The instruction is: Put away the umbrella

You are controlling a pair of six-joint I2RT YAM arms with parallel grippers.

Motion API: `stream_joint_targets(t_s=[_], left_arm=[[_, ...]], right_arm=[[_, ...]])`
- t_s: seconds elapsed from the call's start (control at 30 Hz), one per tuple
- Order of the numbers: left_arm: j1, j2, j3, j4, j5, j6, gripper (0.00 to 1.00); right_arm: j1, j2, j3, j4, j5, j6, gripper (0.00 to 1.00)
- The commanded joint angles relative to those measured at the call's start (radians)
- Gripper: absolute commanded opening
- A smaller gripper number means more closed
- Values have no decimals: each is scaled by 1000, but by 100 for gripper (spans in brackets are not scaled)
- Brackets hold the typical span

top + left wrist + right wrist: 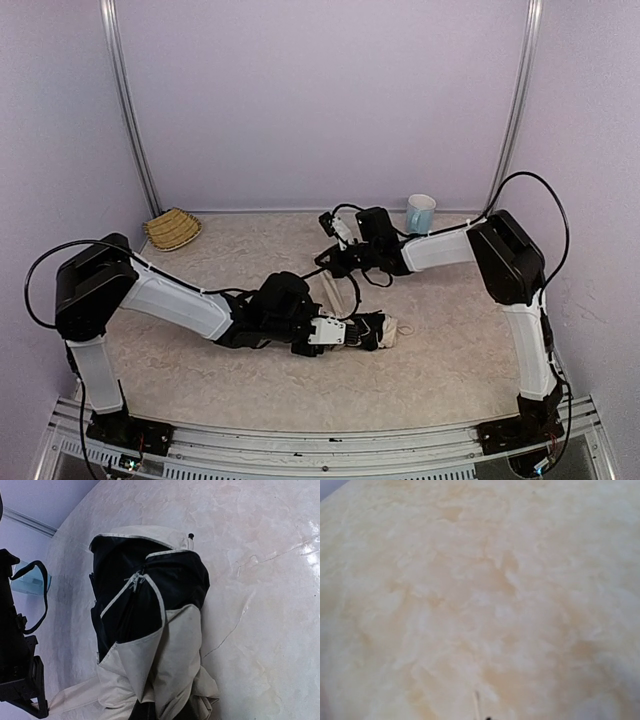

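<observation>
The umbrella lies folded on the table at centre front, a bundle of cream and black fabric. In the left wrist view the umbrella fills the middle, and its crinkled cream folds run down to where my own fingers are hidden. My left gripper is shut on the bundle's left end. A thin cream strap runs from the canopy up to my right gripper, which is shut on it just behind the bundle. The right wrist view shows only blurred tabletop and a sliver of the strap.
A woven straw basket sits at the back left corner. A pale blue mug stands at the back right, behind the right arm. Metal posts rise at both back corners. Black cables loop around both arms.
</observation>
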Motion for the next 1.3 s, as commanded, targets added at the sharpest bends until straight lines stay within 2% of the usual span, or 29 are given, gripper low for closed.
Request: stream_joint_targets(t_s=[0.0, 0.1, 0.2, 0.4, 0.57, 0.77, 1.03, 1.27], left_arm=[[22, 84, 76, -134, 222, -106, 0], [72, 143, 116, -146, 286, -182, 0], [117, 188, 161, -186, 341, -265, 0], [182, 199, 121, -90, 422, -403, 0], [199, 226, 135, -66, 431, -469, 0], [232, 262, 146, -40, 454, -550, 0], [259, 276, 146, -34, 443, -575, 0], [286, 312, 193, -79, 443, -617, 0]], right_arm=[[24, -63, -31, 177, -108, 15, 0], [28, -150, -156, 403, -248, 169, 0], [29, -228, -283, 597, -306, 298, 0], [28, -361, -494, 751, -300, 435, 0], [29, -413, -624, 874, -265, 511, 0], [29, -454, -728, 951, -253, 547, 0], [28, -514, -791, 904, -279, 499, 0], [54, -484, -892, 941, -325, 451, 0]])
